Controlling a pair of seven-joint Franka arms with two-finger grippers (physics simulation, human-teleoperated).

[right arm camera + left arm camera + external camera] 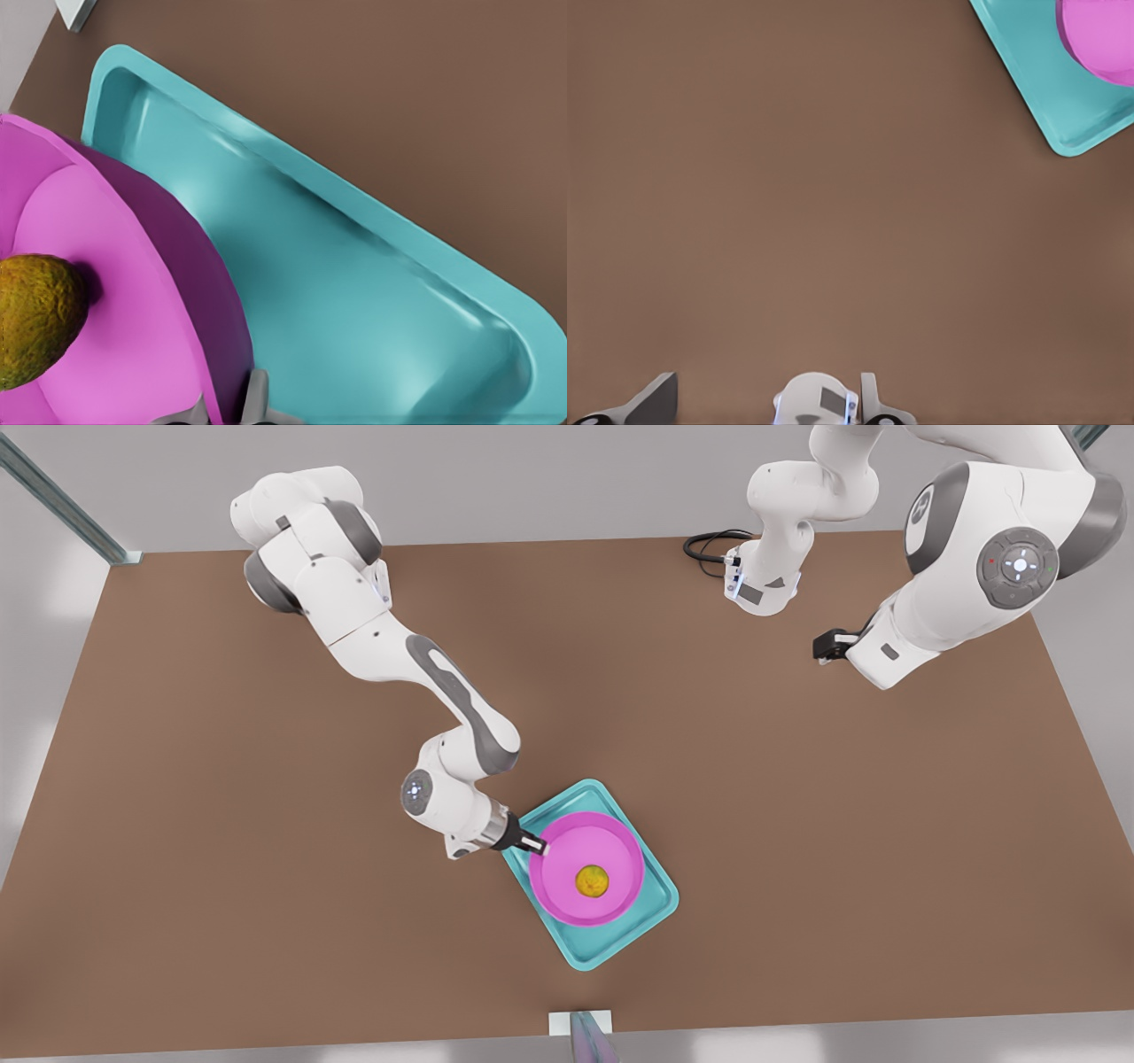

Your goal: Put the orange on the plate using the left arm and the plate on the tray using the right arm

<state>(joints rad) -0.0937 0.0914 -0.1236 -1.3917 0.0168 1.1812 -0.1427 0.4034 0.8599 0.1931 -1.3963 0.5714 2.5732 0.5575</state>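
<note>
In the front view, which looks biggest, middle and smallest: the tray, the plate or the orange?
1. Tray, the largest; its teal rim shows all round the plate.
2. Plate, next, sitting inside the tray.
3. Orange, by far the smallest, lying on the plate.
All three sit together, so nearness to the camera does not skew this.

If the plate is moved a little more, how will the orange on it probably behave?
The orange is round and lies loose in the middle of the plate, so it would probably roll if the plate tilts or jerks. The plate's raised rim should likely stop it. The right tool grips only that rim, over the tray, so some tilt seems possible. The left tool waits apart.
</note>
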